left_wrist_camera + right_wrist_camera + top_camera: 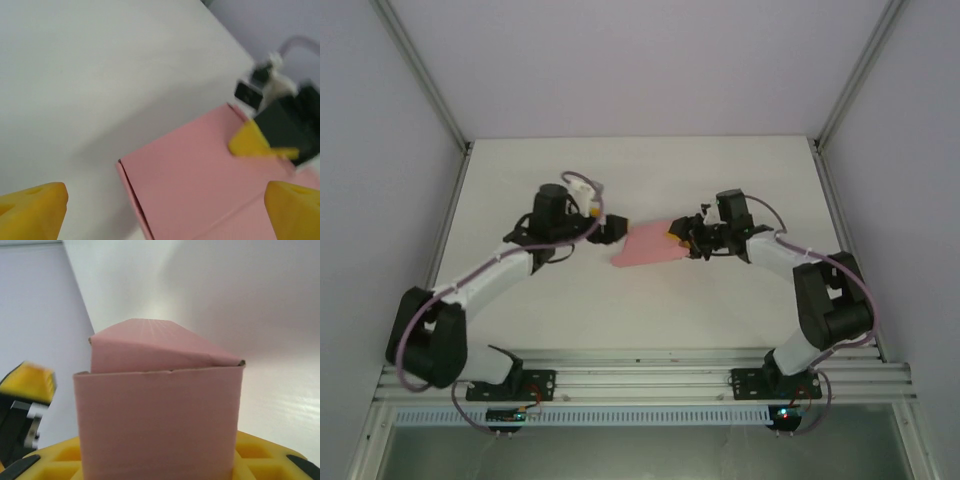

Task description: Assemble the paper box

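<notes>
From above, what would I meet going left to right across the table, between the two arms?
First the left hand, then the pink paper box, then the right hand.

No writing to read

We can read no lettering, number, brand or sign anywhere. The paper box (645, 245) shows us only plain pink card. The small circuit boards (506, 412) at the arm bases, along the bottom of the top view, are too small for us to read.
</notes>
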You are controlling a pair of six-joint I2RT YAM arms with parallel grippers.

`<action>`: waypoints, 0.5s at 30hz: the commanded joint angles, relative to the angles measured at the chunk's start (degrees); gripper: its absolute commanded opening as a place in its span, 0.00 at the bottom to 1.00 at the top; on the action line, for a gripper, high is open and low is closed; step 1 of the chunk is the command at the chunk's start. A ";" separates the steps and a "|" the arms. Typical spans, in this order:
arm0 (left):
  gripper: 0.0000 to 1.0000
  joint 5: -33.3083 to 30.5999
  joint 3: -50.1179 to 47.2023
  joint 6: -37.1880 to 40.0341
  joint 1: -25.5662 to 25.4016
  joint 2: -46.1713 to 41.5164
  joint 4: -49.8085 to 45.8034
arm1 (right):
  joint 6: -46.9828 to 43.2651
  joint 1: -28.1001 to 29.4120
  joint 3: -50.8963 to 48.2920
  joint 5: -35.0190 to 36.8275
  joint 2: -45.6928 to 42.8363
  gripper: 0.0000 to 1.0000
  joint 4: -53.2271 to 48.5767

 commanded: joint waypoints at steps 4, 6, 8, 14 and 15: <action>1.00 -25.43 -2.20 28.35 -15.69 -3.78 -7.15 | -1.82 -3.65 8.75 -9.76 2.87 0.34 -28.92; 1.00 -25.84 -2.75 30.85 -17.35 -4.33 -5.29 | -2.35 -4.40 10.19 -10.82 4.07 0.33 -32.71; 1.00 -26.12 -3.41 33.61 -18.84 -4.66 -3.96 | -1.59 -5.43 10.79 -12.19 4.91 0.32 -35.71; 1.00 -27.17 -2.44 39.18 -22.94 -2.65 -5.52 | -0.97 -7.08 12.33 -15.65 5.82 0.30 -41.14; 1.00 -25.94 -2.23 39.40 -23.14 -2.32 -5.93 | -0.50 -7.06 12.15 -16.07 5.68 0.30 -40.97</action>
